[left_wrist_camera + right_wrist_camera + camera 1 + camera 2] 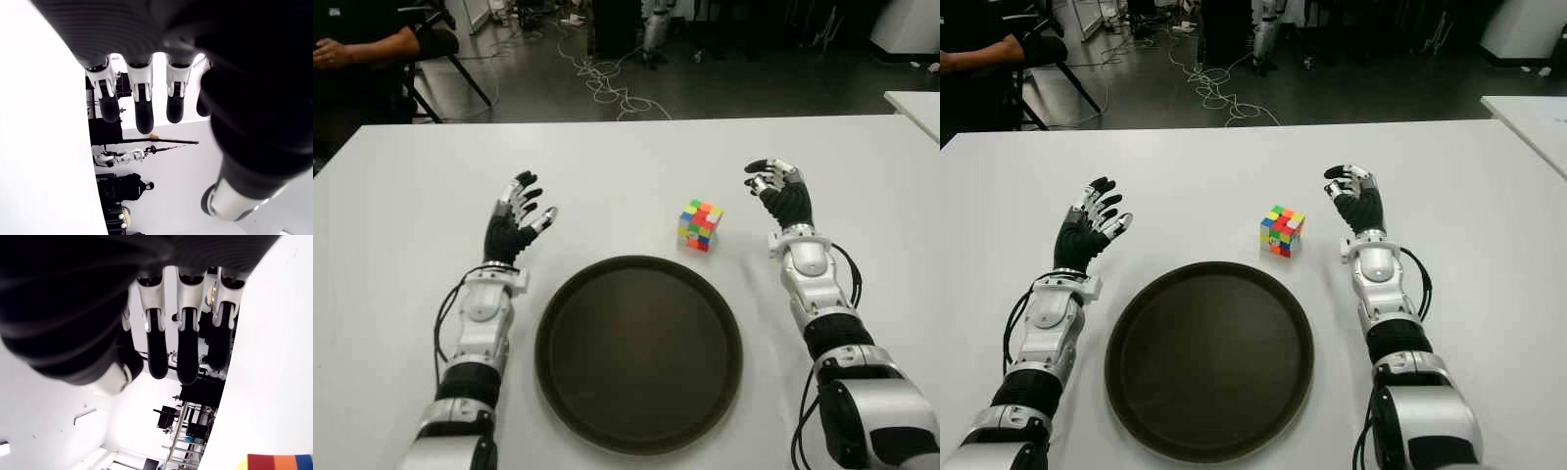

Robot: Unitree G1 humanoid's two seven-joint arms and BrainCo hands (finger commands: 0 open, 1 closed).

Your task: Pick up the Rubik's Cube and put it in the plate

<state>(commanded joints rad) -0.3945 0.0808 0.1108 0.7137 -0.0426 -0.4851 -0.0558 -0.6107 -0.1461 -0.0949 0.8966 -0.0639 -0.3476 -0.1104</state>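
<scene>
The Rubik's Cube [701, 225], multicoloured, stands on the white table [607, 166] just beyond the far right rim of the round dark plate [638, 351]. My right hand [781, 192] is to the right of the cube, a short gap away, fingers loosely curved and holding nothing. A corner of the cube [274, 462] shows in the right wrist view, apart from the fingers [188, 355]. My left hand [517, 220] shows to the left of the plate, fingers spread and empty.
The table's far edge runs across the top, with cables on the floor [607, 83] behind it. A person's arm [362, 44] shows at the far left corner. Another white table [915, 103] stands at the right.
</scene>
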